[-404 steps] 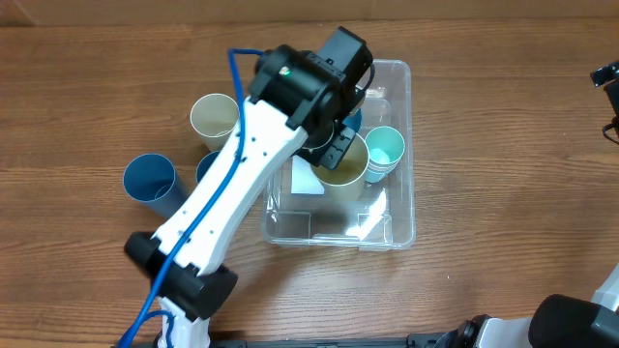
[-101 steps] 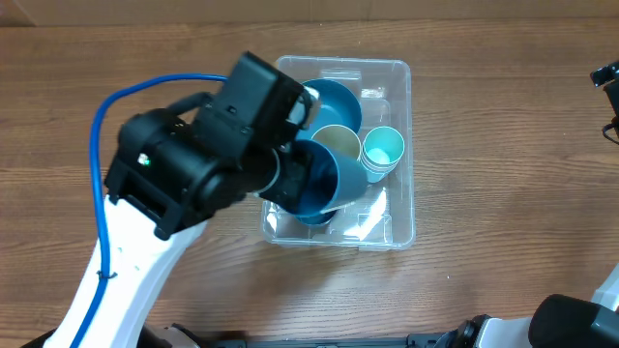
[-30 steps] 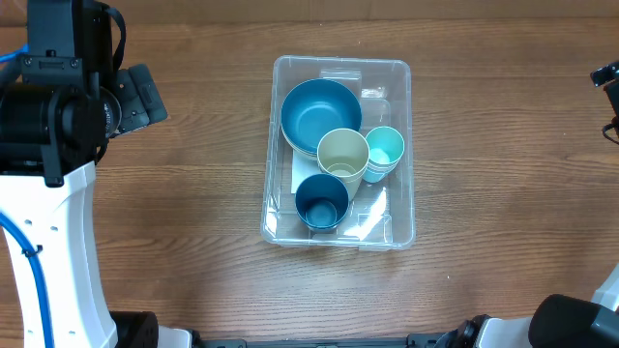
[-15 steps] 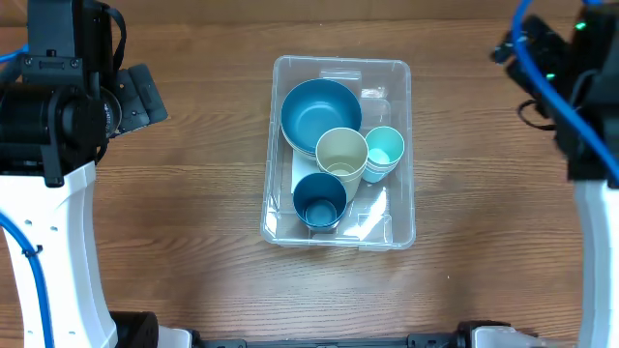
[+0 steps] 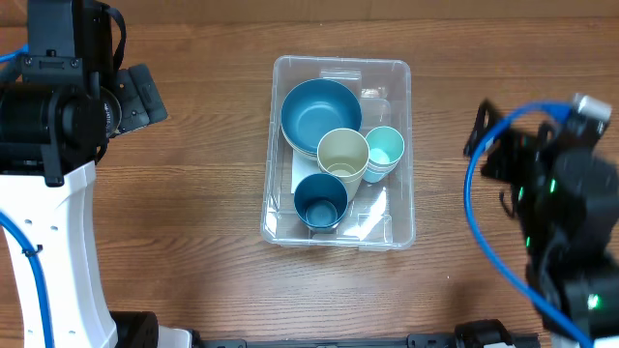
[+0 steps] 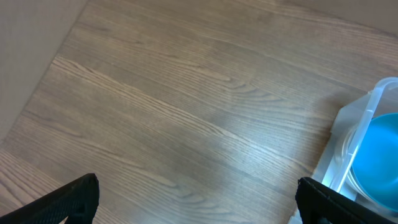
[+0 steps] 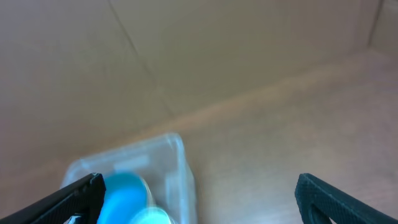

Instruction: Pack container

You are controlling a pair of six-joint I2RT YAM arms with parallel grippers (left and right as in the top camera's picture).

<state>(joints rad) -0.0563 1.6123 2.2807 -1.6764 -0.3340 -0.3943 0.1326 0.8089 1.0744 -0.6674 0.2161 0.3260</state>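
The right arm is smeared by blur at the right of the overhead view, and its wrist view is soft too. Only 2 dark fingertips show at the bottom corners, so the right gripper is spread wide with nothing between. The left gripper, cut off at the frame's bottom, is likewise spread wide and empty. The container sits mid-table, holding 1 blue bowl, a cream cup, a teal cup and a dark blue cup. Wooden table shows on all 4 sides of it, and the left arm stands well to its left.
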